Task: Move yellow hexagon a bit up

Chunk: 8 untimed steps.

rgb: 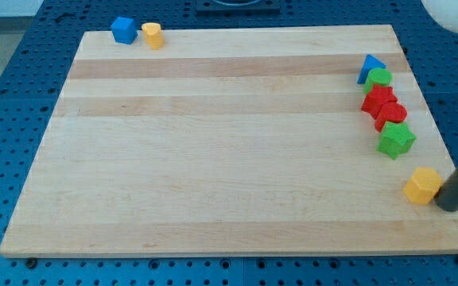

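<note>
My tip (450, 208) takes the place of any claw: the arm ends in a plain dark rod, so nothing here opens, closes or grips. The tip rests on the counter (213, 159) near the view's bottom right corner, just to the right of the yellow hexagon (423, 185) and a shade lower, so close that I cannot tell whether they touch.

The yellow hexagon sits low on the right side, apart from the others. Above it runs a column of blocks along the right edge: a green star (396, 140), two red blocks (385, 106) pressed together whose shapes I cannot make out, a green cylinder (379, 78) and a blue triangle (370, 65) at the top. Far away in the view's top left corner sit a blue cube (123, 30) and a yellow heart (152, 35).

Judging by this, the upward move looks not yet done: the tip stands beside the hexagon, not below it, so it probably needs to get underneath first. The green star lies close above, leaving only room for a short push.
</note>
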Available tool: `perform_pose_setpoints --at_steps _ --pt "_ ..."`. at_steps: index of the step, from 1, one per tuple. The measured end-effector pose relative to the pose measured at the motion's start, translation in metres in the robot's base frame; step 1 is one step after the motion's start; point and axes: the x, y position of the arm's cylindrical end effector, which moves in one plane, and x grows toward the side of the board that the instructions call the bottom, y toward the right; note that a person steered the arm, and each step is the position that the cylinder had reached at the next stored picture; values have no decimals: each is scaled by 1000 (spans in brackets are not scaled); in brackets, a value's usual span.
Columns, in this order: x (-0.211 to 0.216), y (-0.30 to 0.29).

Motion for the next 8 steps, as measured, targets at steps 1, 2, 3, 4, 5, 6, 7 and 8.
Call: perform_pose_setpoints --at_steps 1,2,3,4,5,6,7,8 --pt "-4 -1" --pt "1 18" --pt "22 22" --pt "37 19" --pt "39 0" --pt "36 -12" --pt "26 -14" --pt "10 -14"
